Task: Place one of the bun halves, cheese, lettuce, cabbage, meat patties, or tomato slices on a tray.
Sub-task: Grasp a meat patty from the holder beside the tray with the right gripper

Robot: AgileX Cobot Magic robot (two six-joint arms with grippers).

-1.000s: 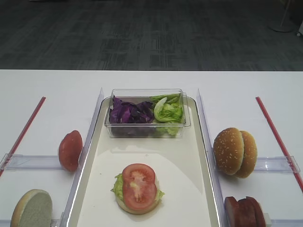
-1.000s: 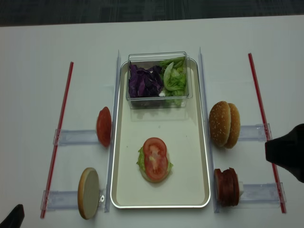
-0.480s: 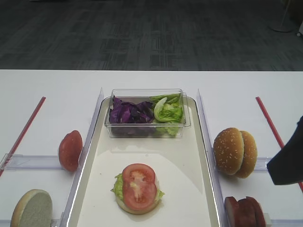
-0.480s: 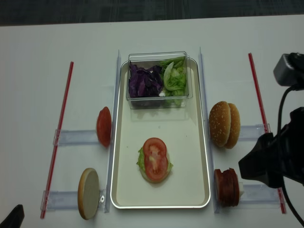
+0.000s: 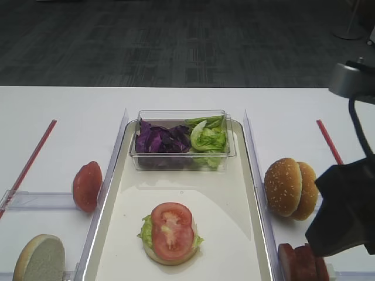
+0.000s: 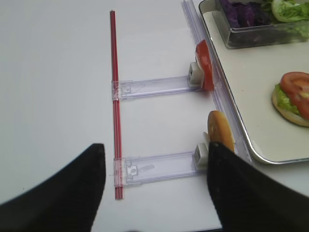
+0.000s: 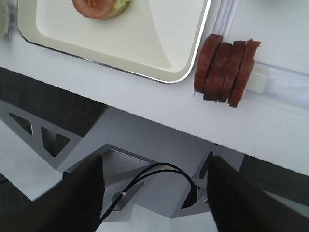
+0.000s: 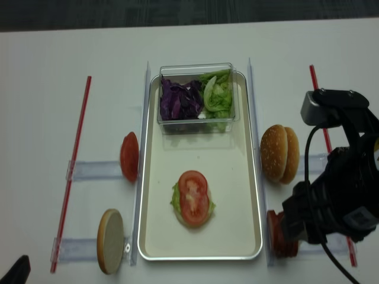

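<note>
The cream tray [image 5: 234, 193] [image 8: 237, 177] holds a bun half topped with lettuce and a tomato slice [image 5: 172, 230] [image 8: 193, 198]. At its far end a clear box holds purple cabbage [image 5: 159, 140] and green lettuce [image 5: 209, 139]. The meat patties [image 7: 224, 71] [image 8: 277, 234] stand on edge right of the tray, partly under my right arm [image 8: 337, 195]. My right gripper [image 7: 154, 193] is open and empty, hanging above the table by the meat patties. Sesame bun halves [image 5: 290, 187] stand beyond the patties. My left gripper [image 6: 154, 193] is open and empty, near a bun half [image 6: 220, 137] and a tomato slice [image 6: 204, 70].
Red strips [image 8: 71, 171] [image 5: 328, 140] run along both sides of the table. Clear plastic holders [image 6: 154, 87] carry the upright food beside the tray. The table top by the meat patties lies under my right gripper.
My right arm has come in from the right edge, moving left and forward until it covers part of the meat patties. The left gripper and the food have not moved.
</note>
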